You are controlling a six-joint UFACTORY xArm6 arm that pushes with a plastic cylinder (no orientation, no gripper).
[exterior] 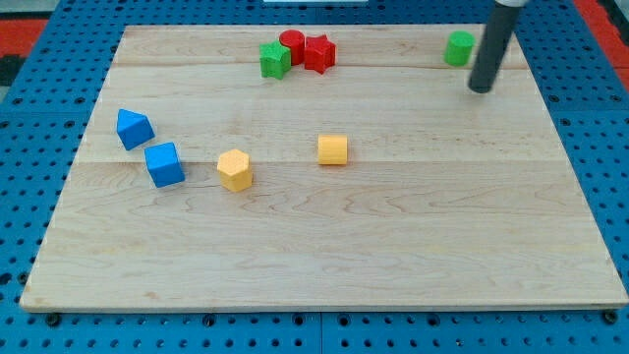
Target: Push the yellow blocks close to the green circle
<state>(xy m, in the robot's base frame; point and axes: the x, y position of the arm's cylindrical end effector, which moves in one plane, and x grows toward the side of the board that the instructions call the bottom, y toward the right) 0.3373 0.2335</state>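
Tip: my tip (480,89) sits at the far right of the worktop (393,256), just near and right of the green circle (458,47), apart from it
Claw: there is none on this arm, only the rod, so nothing is grasped or released
Yellow blocks: a yellow hexagon (235,169) left of centre and a yellow cube (333,149) near the middle, both well apart from the green circle
Other blocks: a green star (274,59), red circle (291,43) and red star (318,53) bunched at the far edge; a blue triangle (134,128) and blue cube (164,164) on the left
Progress: judged not begun, neither yellow block is close to the target
Risk: the tip stands so close to the green circle that a careless swing could knock it away
Risk: an off-centre push may let a yellow block slide off the tip or veer into the red and green cluster
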